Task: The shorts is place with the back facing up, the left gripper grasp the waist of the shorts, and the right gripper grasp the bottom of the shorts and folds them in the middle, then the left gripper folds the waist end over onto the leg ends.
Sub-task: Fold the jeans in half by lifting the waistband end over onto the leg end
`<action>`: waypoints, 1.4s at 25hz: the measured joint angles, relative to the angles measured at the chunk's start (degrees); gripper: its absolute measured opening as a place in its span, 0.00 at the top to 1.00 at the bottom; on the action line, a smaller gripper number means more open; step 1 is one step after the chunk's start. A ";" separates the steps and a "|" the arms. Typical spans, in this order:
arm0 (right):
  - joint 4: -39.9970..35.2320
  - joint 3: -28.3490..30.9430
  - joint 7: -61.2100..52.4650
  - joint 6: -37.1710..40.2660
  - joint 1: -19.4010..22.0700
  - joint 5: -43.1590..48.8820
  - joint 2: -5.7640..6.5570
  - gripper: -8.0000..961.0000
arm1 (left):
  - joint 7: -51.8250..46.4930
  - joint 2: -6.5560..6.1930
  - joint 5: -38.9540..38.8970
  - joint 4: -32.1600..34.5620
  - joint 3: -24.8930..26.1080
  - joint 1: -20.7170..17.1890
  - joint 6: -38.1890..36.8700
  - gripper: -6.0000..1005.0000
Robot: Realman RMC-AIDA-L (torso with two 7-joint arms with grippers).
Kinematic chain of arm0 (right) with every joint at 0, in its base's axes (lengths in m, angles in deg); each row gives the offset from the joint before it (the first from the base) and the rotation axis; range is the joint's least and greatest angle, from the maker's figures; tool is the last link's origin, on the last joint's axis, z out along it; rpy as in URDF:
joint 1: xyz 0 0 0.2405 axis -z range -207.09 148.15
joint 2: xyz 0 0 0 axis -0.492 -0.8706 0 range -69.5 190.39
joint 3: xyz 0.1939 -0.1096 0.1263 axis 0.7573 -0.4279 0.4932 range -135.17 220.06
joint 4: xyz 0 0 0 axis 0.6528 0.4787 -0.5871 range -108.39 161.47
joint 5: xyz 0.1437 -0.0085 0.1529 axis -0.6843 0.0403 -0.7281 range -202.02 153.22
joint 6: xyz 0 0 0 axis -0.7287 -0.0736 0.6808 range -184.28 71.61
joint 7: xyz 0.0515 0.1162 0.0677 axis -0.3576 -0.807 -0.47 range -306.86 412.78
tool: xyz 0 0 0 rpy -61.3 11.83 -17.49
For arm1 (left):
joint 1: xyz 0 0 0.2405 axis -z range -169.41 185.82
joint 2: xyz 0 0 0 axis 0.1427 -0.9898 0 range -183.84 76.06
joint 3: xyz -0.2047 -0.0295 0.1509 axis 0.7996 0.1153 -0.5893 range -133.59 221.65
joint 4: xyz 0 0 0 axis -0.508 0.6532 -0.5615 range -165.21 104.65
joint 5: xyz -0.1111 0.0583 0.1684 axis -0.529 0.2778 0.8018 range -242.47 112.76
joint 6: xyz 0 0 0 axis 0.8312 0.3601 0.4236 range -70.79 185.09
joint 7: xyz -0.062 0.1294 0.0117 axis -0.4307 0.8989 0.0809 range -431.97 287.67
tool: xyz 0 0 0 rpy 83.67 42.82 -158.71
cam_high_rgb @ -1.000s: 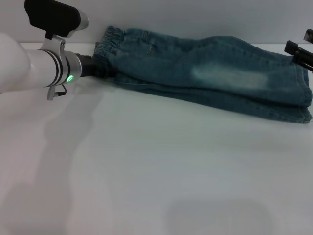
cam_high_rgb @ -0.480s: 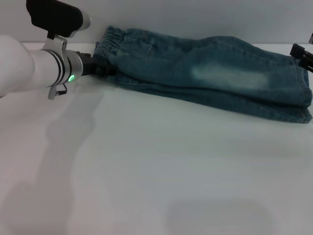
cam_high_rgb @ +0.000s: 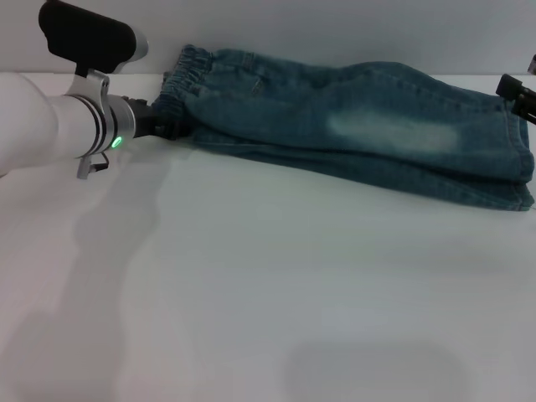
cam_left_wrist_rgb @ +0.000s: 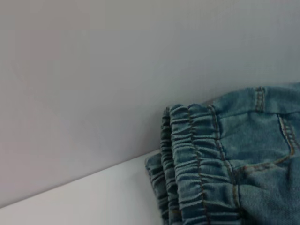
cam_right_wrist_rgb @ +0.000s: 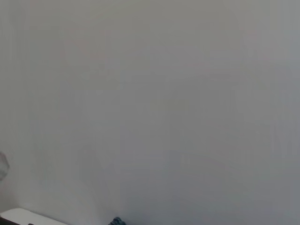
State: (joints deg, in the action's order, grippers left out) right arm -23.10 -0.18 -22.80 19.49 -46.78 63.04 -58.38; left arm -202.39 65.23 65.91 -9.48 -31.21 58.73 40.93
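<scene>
The blue denim shorts lie folded lengthwise along the back of the white table, with a faded patch on top. The gathered waist is at the left end and the leg ends at the right. My left gripper, with its silver ringed wrist and green light, sits right at the near corner of the waist. The left wrist view shows the puckered waist close up. Only a black tip of my right gripper shows at the right edge, right at the back corner of the leg ends and overlapping them in view.
The white table stretches wide and bare in front of the shorts. A pale wall stands close behind them. The right wrist view shows mostly that wall, with a speck of denim at its lower edge.
The left arm has shifted slightly leftward at the waist. The right gripper has drawn back toward the right edge. The shorts have not moved.
</scene>
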 joint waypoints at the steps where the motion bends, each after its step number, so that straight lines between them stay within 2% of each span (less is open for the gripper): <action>1: -0.03 0.00 0.00 0.02 0.00 0.00 0.00 0.34 | 0.00 -0.01 -0.08 -0.28 0.00 0.04 0.19 0.16; 8: -0.04 -0.15 0.00 0.06 0.02 0.00 -0.09 0.34 | -0.02 -0.04 -1.43 -0.62 -1.44 0.20 0.88 0.16; 12: -0.04 -0.01 0.00 0.58 0.12 0.00 -0.09 0.34 | -0.02 -0.04 -5.62 -0.56 -6.50 0.26 1.93 0.16; 15: -0.03 0.06 0.00 0.81 0.16 0.00 -0.09 0.34 | -0.02 -0.03 -7.50 -0.45 -8.47 0.30 2.37 0.16; 25: -0.01 0.19 0.00 1.03 0.18 -0.54 -0.02 0.34 | -0.02 -0.03 -8.38 -0.54 -9.08 0.36 2.34 0.16; 35: -0.02 0.27 -0.01 1.53 0.18 -1.34 0.01 0.34 | 0.29 -0.04 -8.43 -0.54 -9.14 -0.04 2.36 0.23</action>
State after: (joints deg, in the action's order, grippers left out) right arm -23.12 0.09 -22.80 21.02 -46.60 61.71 -58.37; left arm -202.10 65.19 57.49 -10.02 -40.34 58.69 43.29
